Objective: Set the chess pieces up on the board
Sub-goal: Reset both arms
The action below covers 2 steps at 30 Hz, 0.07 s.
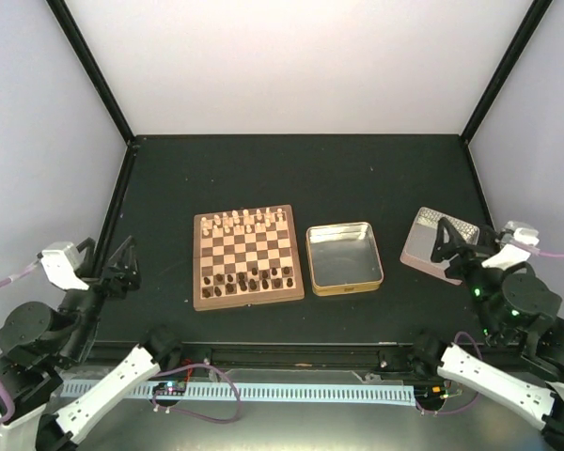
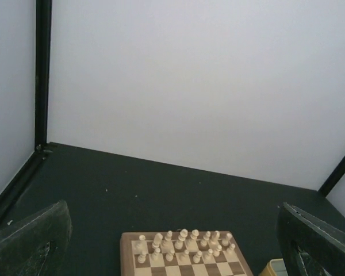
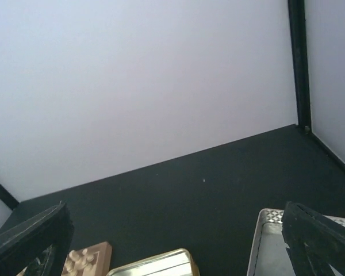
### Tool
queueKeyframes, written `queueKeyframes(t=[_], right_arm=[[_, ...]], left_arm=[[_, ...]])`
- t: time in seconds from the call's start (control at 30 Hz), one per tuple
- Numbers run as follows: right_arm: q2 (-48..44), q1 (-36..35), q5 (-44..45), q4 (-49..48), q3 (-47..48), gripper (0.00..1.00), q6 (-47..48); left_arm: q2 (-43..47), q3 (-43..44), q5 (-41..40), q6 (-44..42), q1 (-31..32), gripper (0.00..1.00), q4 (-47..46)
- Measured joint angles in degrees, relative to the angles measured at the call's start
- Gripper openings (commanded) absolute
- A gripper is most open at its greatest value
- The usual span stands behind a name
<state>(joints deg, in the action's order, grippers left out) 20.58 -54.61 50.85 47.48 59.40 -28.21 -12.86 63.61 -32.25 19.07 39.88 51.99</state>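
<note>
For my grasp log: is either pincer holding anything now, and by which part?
Nothing is held. The left pincer and the right pincer both stand open and empty.

Your board with its dark pieces.
You see the checked wooden board [image 1: 250,300] lying flat, with the tiny dark brown pieces [image 1: 252,279] upright along its near rows.

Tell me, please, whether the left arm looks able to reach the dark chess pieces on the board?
Probably yes: the left gripper hangs open and empty, only bare table lies between it and the board, and the dark chess pieces stand on its near rows.
</note>
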Motion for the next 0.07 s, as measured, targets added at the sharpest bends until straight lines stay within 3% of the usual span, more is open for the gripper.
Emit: queueKeyframes(t=[0.07], right_arm=[[-1.4, 0.0, 0.9, 0.24, 0.0, 1.0, 0.26]], left_arm=[[0.39, 0.15, -0.83, -0.11, 0.0, 0.99, 0.92]])
